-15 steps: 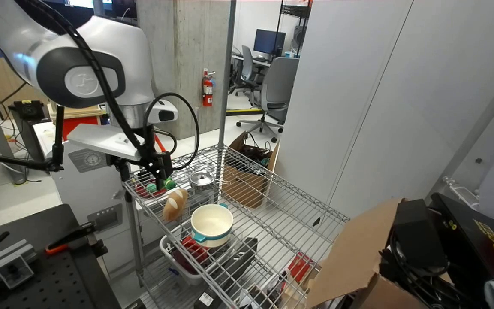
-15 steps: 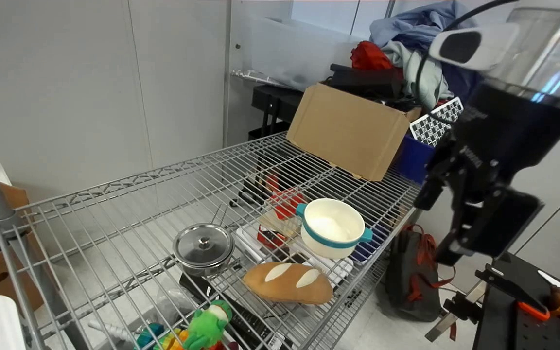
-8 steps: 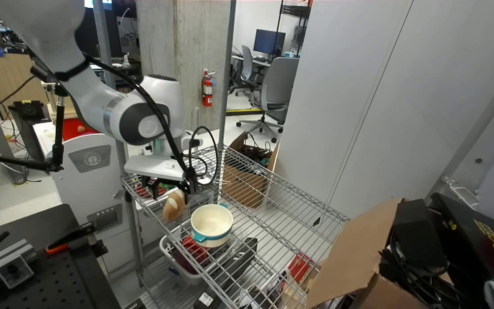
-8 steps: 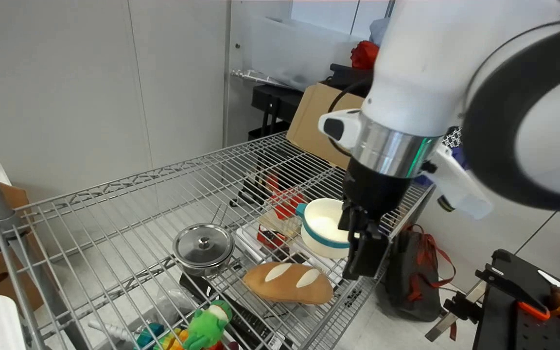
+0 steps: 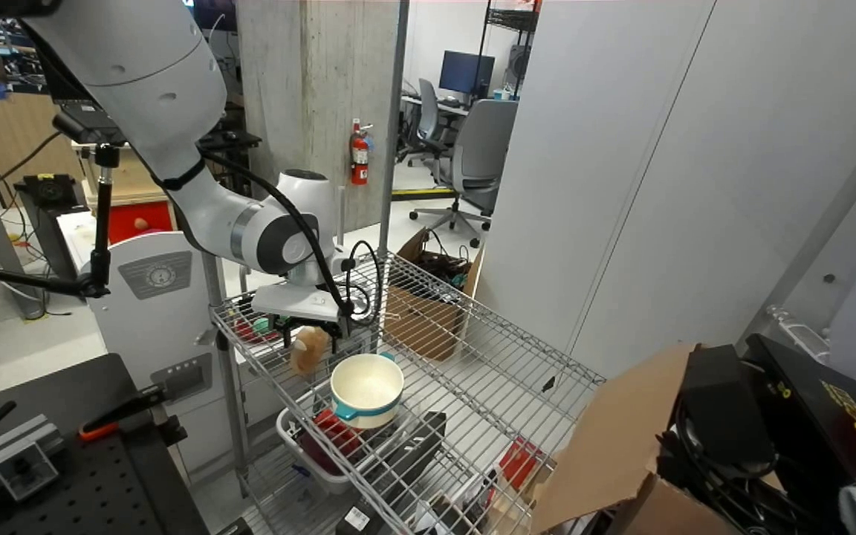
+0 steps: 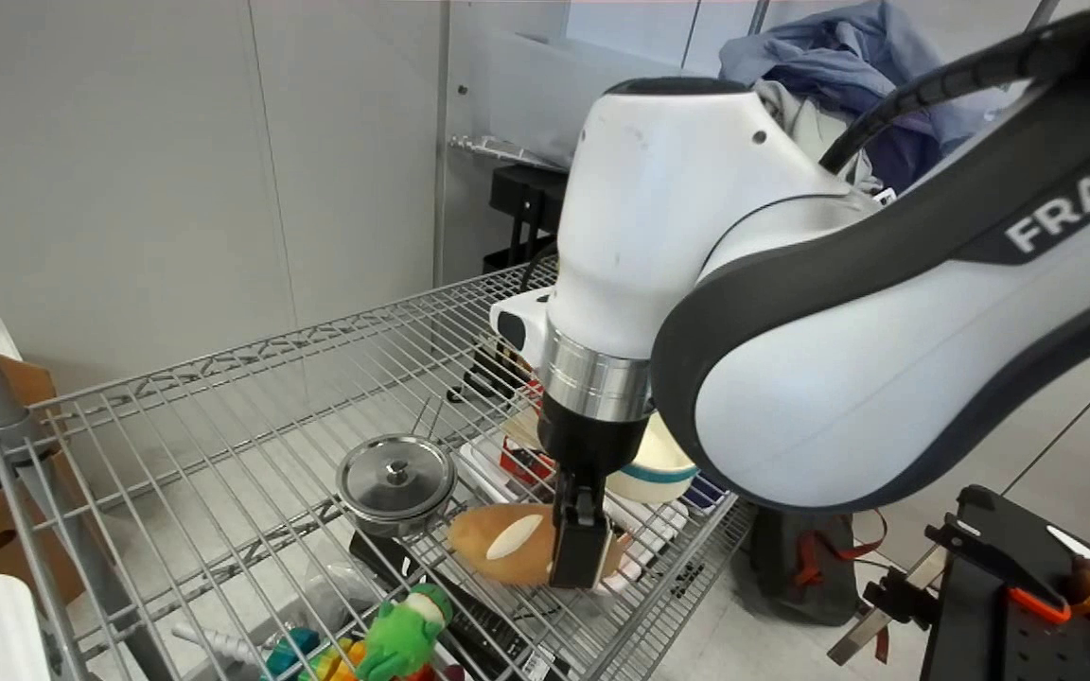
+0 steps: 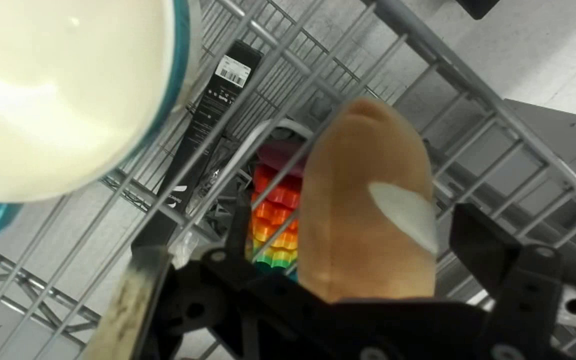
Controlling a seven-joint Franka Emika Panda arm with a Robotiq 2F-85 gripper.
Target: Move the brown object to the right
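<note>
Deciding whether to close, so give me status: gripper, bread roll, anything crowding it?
Gripper open, straddling the brown bread roll. Not gripped; gaps show both sides in wrist view. Cream bowl close by, may crowd a sideways move.

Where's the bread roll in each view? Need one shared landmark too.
In an exterior view: bread roll lower half, left of centre, straddled by the open pincer; cream bowl lower right of it.
In an exterior view: bread roll lower middle, partly behind the pincer; cream bowl upper right of it, partly behind the arm.
Wrist view: bread roll right of centre; cream bowl top left, cut off.
Shared landmark: the cream bowl.
</note>
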